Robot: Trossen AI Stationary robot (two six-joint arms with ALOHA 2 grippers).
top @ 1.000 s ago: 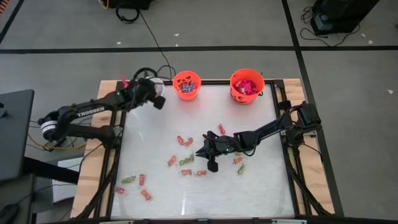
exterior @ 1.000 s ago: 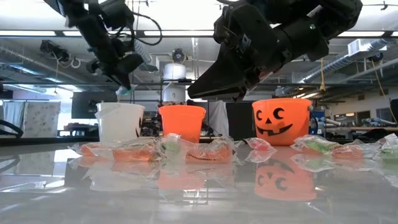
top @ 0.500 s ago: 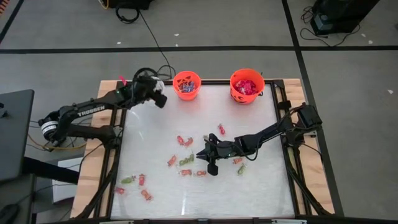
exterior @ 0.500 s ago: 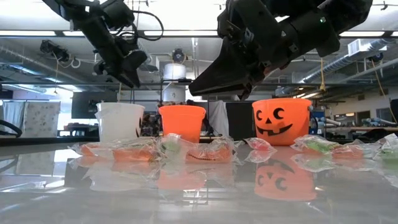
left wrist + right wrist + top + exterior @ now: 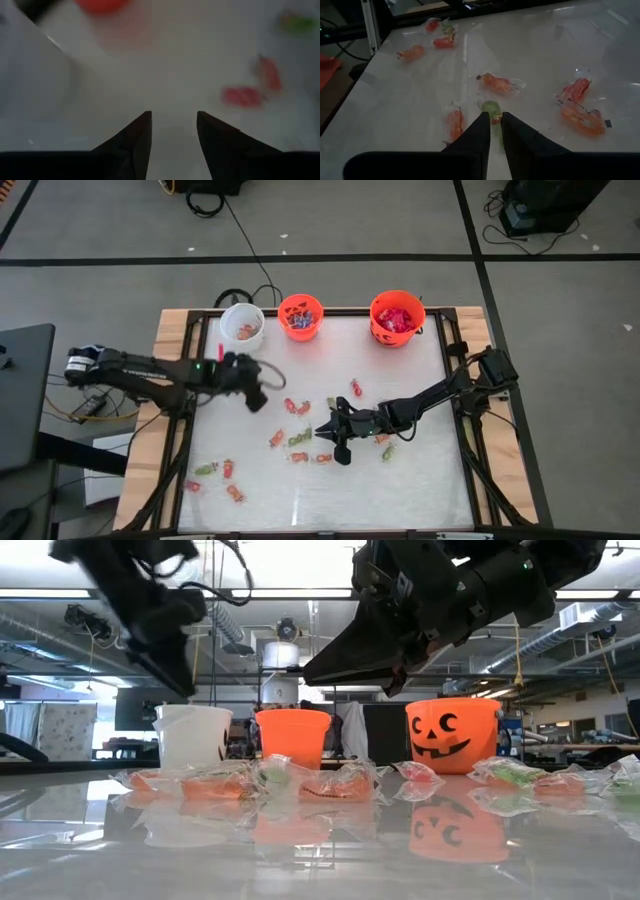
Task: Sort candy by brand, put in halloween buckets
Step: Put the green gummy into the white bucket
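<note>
White table (image 5: pixel 400 480) — buckets (image 5: pixel 397 317), scattered candy (image 5: pixel 300 439)
</note>
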